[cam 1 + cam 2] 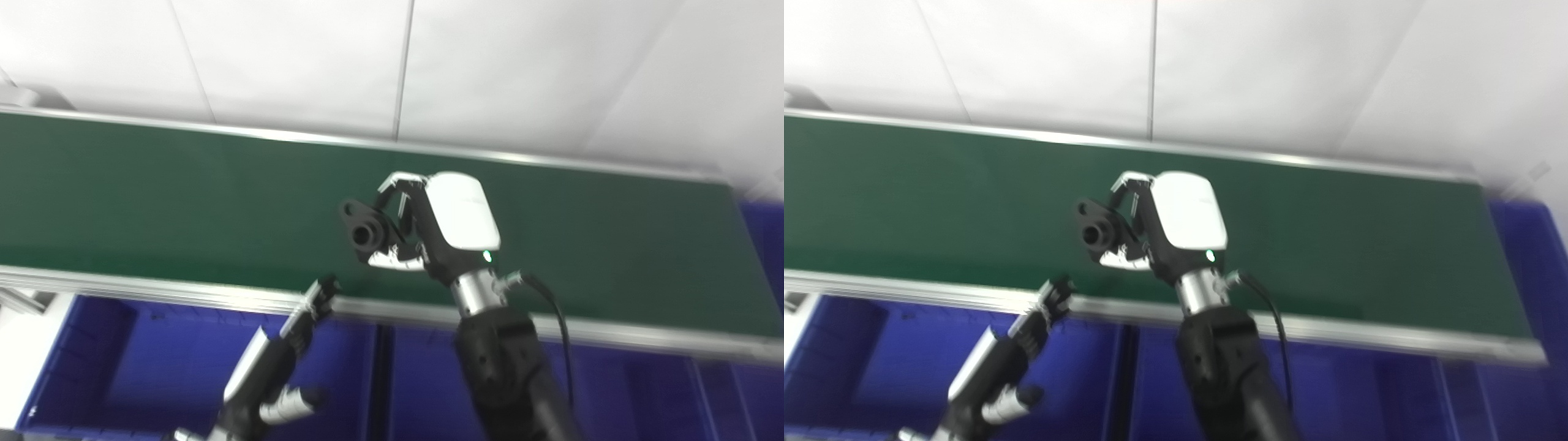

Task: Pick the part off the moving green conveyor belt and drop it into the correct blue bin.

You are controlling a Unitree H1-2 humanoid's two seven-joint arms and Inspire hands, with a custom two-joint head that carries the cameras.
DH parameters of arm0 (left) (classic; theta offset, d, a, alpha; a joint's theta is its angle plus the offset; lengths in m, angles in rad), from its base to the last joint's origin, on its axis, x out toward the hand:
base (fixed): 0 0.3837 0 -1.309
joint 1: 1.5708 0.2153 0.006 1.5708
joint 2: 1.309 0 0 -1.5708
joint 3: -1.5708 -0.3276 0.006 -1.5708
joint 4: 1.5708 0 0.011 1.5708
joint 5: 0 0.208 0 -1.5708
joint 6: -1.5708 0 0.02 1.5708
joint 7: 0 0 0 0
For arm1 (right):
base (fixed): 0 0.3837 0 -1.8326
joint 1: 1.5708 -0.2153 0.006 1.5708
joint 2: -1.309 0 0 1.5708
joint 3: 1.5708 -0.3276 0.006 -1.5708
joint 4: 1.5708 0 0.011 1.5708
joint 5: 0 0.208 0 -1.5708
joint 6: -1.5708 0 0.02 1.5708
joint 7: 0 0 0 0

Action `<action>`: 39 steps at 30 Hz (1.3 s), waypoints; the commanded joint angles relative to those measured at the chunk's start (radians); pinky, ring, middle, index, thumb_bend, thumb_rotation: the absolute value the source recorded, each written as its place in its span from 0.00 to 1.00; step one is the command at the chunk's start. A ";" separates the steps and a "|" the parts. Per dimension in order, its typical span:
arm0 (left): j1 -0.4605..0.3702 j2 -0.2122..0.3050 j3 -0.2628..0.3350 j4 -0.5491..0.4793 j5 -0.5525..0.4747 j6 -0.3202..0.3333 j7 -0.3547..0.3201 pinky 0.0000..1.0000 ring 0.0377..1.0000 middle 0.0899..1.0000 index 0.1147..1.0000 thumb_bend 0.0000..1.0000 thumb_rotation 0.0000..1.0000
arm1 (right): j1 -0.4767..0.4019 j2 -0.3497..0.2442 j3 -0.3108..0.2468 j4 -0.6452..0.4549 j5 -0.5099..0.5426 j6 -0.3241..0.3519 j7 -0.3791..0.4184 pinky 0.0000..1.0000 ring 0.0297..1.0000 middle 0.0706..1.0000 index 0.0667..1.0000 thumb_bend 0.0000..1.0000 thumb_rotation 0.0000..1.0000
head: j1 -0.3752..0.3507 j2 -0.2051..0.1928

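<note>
At the far left a blue bin (98, 361) sits below the near edge of the green conveyor belt (153, 196), its inside dark blue and its left wall meeting a pale surface at the picture's bottom left corner. The belt runs across the whole width, framed by a silver rail (184, 293) along its near edge and a thinner one along its far edge, with white panels behind.

The left hand (278, 361) reaches up from the bottom edge over this bin, fingers stretched out and apart, holding nothing; its dark fingertips (324, 291) come level with the near rail (whether they touch the rail cannot be told, the picture is blurred).

A dark divider marks where the first bin ends and a second blue bin (422, 386) begins, also under the near rail.

The right hand (422, 223), with a white back shell, hangs over the middle of the belt, fingers curled around a black part (366, 229). The part, a short tube with a flat flange bearing a hole, juts from the hand's left side, above the belt surface. A black cable loops from the wrist.

More blue bin walls (1519, 245) show past the belt's right end.
</note>
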 commanded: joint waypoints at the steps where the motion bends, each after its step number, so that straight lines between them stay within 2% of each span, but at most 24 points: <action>1: 0.001 0.026 0.017 -0.048 -0.035 0.019 -0.015 1.00 1.00 0.99 1.00 0.84 0.84 | 0.010 0.007 -0.014 -0.075 -0.033 0.009 0.044 0.11 0.13 0.18 0.45 0.50 0.13 | -0.032 0.017; 7: -0.023 0.066 0.060 -0.083 -0.100 0.072 -0.039 1.00 1.00 1.00 1.00 0.83 0.81 | 0.126 0.003 -0.025 -0.170 -0.077 -0.024 0.101 0.12 0.15 0.20 0.45 0.50 0.14 | -0.100 0.043; 9: -0.032 0.075 0.075 -0.087 -0.107 0.085 -0.042 1.00 1.00 1.00 1.00 0.83 0.81 | 0.171 0.003 -0.025 -0.200 -0.101 -0.027 0.122 0.10 0.12 0.17 0.45 0.50 0.14 | -0.113 0.042; 14: -0.045 0.086 0.102 -0.070 -0.128 0.081 -0.055 1.00 1.00 0.99 1.00 0.84 0.81 | 0.257 -0.004 -0.036 -0.252 -0.139 -0.047 0.165 0.11 0.13 0.18 0.45 0.50 0.13 | -0.142 0.036; 20: -0.053 0.090 0.112 -0.054 -0.128 0.072 -0.061 0.99 0.99 0.98 1.00 0.84 0.81 | 0.349 -0.009 -0.061 -0.285 -0.181 -0.050 0.222 0.10 0.13 0.18 0.45 0.50 0.13 | -0.140 0.033; 27: -0.063 0.084 0.115 -0.048 -0.130 0.080 -0.070 0.99 0.99 0.97 1.00 0.85 0.80 | 0.418 -0.039 -0.078 -0.180 -0.234 -0.057 0.240 0.13 0.16 0.23 0.45 0.50 0.14 | -0.143 0.027; 34: -0.072 0.077 0.112 -0.045 -0.125 0.075 -0.070 0.98 0.99 0.97 1.00 0.86 0.81 | 0.410 -0.066 -0.084 -0.050 -0.280 -0.049 0.226 0.13 0.18 0.25 0.45 0.50 0.14 | -0.145 0.022; 39: -0.076 0.073 0.112 -0.042 -0.126 0.072 -0.070 0.98 0.99 0.97 1.00 0.85 0.81 | 0.378 -0.069 -0.067 0.031 -0.335 -0.040 0.279 0.12 0.16 0.22 0.45 0.51 0.12 | -0.147 0.021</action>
